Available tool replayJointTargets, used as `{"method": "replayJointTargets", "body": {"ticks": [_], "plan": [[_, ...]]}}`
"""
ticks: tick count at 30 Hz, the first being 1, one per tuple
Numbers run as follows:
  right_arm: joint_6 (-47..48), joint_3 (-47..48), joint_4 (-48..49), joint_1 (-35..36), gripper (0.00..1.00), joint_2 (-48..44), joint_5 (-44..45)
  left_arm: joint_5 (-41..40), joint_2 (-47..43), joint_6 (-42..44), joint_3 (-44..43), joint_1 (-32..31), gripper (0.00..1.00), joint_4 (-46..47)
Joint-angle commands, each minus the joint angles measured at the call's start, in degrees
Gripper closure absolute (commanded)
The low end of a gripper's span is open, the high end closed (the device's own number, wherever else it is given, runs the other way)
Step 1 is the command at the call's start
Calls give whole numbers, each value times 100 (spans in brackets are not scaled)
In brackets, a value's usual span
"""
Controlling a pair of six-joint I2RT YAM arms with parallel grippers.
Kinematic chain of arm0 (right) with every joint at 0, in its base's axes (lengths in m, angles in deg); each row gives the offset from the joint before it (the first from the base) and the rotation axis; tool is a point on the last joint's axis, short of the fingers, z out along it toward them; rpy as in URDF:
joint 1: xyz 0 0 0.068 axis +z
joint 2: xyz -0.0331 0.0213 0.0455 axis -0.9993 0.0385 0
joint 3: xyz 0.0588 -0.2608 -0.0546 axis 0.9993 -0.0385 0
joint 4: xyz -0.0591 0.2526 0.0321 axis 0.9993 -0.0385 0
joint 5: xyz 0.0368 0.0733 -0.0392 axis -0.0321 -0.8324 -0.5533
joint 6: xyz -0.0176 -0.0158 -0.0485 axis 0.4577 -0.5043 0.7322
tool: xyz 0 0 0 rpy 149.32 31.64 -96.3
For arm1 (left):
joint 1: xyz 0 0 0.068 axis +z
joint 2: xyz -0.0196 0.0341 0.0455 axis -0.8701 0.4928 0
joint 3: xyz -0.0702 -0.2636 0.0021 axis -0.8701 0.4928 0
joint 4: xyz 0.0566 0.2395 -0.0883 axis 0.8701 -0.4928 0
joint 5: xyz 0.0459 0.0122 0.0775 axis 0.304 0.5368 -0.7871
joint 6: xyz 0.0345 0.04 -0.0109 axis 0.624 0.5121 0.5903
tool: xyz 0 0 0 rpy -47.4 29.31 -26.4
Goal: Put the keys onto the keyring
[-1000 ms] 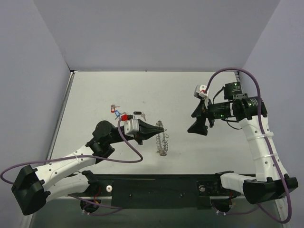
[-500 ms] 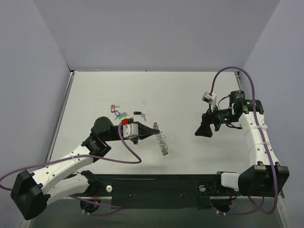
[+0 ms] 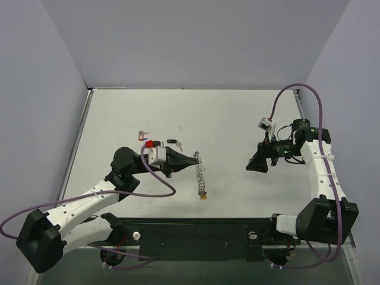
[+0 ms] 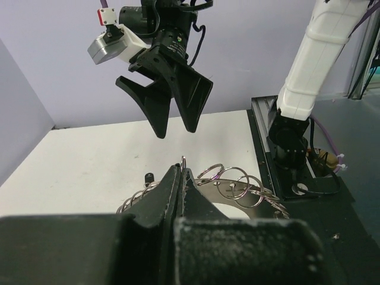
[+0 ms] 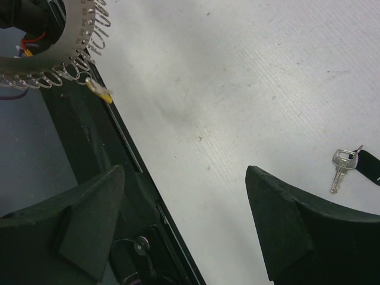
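Observation:
My left gripper (image 3: 194,159) is shut on the keyring (image 3: 202,177), a silver wire loop fringed with small rings, which hangs edge-on from the fingertips. In the left wrist view the jaws pinch one small ring and the keyring (image 4: 240,185) spreads behind them. A yellow-tagged key (image 3: 203,196) hangs at its low end and also shows in the right wrist view (image 5: 100,91). My right gripper (image 3: 256,165) is open and empty, to the right of the keyring. A black-tagged key, a red-tagged key and a blue-tagged key (image 3: 142,136) lie on the table behind the left arm.
The black-tagged key also shows in the right wrist view (image 5: 341,169), on the white table (image 3: 237,119). The black base rail (image 3: 196,228) runs along the table's near edge. Grey walls close in the back and sides.
The keyring still hangs edge-on from my left gripper, with the yellow tag now at the bottom. My right gripper has drawn back to the right.

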Motion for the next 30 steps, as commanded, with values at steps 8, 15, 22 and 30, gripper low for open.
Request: {"method": "replayJointTargets", "body": {"ticks": [8, 15, 22, 30], "plan": [[-423, -110, 359, -186, 22, 191, -8, 45, 258, -1538, -125, 359, 100, 1303], [-1063, -215, 859, -265, 21, 95, 404, -473, 267, -2101, -124, 543, 100, 1305], [-3106, -567, 2499, -668, 17, -317, 1045, -676, 372, -2865, -230, 825, 100, 1330], [-4342, -814, 2936, -871, 19, -347, 2416, -1229, 285, -3314, -362, 922, 100, 734]]}}
